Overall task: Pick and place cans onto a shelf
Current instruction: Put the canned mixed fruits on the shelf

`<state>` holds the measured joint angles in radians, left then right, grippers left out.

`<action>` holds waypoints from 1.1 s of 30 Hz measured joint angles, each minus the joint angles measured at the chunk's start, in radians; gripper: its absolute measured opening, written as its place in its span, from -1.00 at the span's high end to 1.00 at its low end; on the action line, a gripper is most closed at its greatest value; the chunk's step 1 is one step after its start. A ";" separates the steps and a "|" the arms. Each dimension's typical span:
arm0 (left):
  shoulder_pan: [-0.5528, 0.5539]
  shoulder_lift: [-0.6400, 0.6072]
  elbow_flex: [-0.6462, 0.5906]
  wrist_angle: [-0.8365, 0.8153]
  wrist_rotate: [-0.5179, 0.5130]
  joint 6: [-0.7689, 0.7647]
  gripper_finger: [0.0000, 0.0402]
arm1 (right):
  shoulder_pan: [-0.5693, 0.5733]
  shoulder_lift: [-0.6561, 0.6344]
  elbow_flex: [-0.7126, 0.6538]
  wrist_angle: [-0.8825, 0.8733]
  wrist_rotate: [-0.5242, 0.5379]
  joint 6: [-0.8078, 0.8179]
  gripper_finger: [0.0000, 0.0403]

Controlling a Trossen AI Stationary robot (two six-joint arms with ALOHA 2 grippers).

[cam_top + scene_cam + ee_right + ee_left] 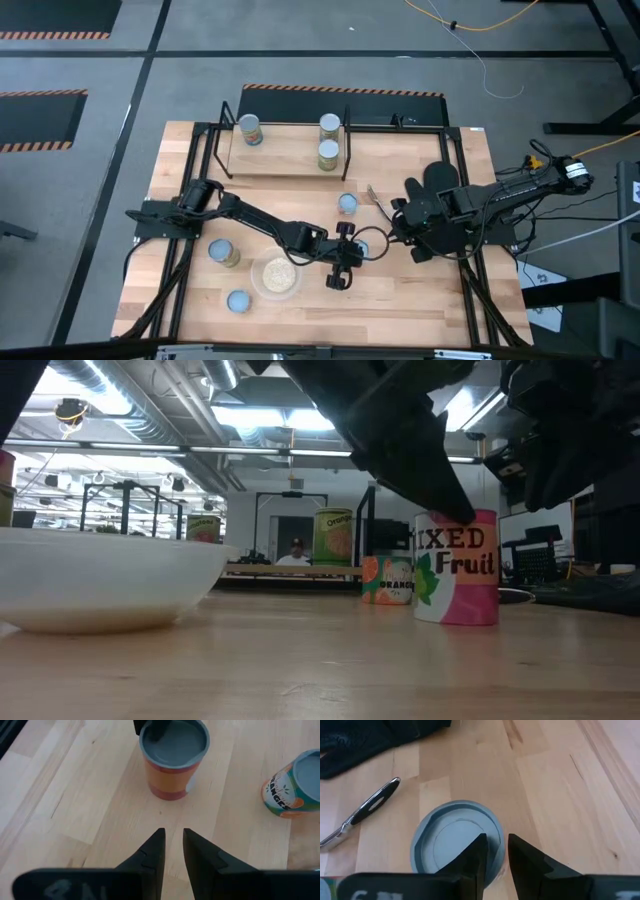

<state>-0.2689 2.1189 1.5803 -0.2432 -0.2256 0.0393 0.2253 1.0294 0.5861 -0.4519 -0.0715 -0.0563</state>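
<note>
Pale bowl [100, 585] on wooden tabletop [330, 670]; ceiling lights beyond.

**Both Arms Reached Inward, Fingers Narrowly Parted**

Left arm: extended from the table's left side toward the centre, elbow bent, wrist turned down. The left gripper [345, 262] pointed downward; its two dark fingers [472, 862] stood close together with a slim gap between the tips.

Right arm: folded in from the right side, forearm lying low. The right gripper [171, 851] faced toward the left gripper, near it but apart; its fingers [150, 856] likewise showed a narrow gap, with nothing between them.
</note>
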 joint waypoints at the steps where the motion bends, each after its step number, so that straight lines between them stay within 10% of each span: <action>1: 0.000 0.000 0.000 0.000 0.000 0.000 0.67 | 0.000 0.000 0.000 0.000 0.000 0.000 0.64; 19: 0.002 -0.078 0.002 -0.041 -0.048 -0.020 0.96 | 0.000 0.000 0.000 0.000 0.000 0.000 0.64; 33: 0.015 -0.428 -0.001 -0.500 -0.275 -0.053 0.96 | 0.000 0.006 0.002 0.029 0.000 0.000 0.64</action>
<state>-0.2540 1.6907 1.5794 -0.7436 -0.5005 -0.0142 0.2256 1.0358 0.5877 -0.4229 -0.0715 -0.0559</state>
